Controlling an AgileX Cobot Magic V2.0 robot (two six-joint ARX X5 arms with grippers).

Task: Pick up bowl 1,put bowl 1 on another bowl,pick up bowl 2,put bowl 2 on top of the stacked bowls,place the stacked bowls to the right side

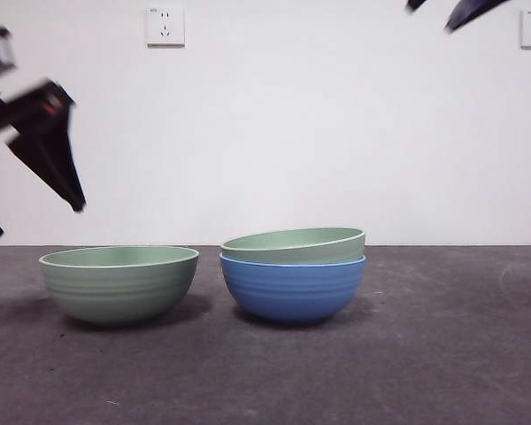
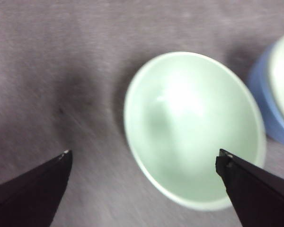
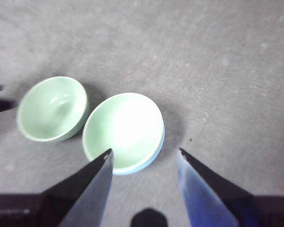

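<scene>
Bowl 2 (image 2: 194, 132) beneath left claw (image 2: 144, 163) — untouched.

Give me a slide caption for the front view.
Open left gripper hovers above the lone green bowl; a second green bowl sits tilted in the blue bowl.

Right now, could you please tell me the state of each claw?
Left claw: open, empty, above the lone green bowl.
Right claw: open, empty, high up, to the right of the stacked bowls.
</scene>
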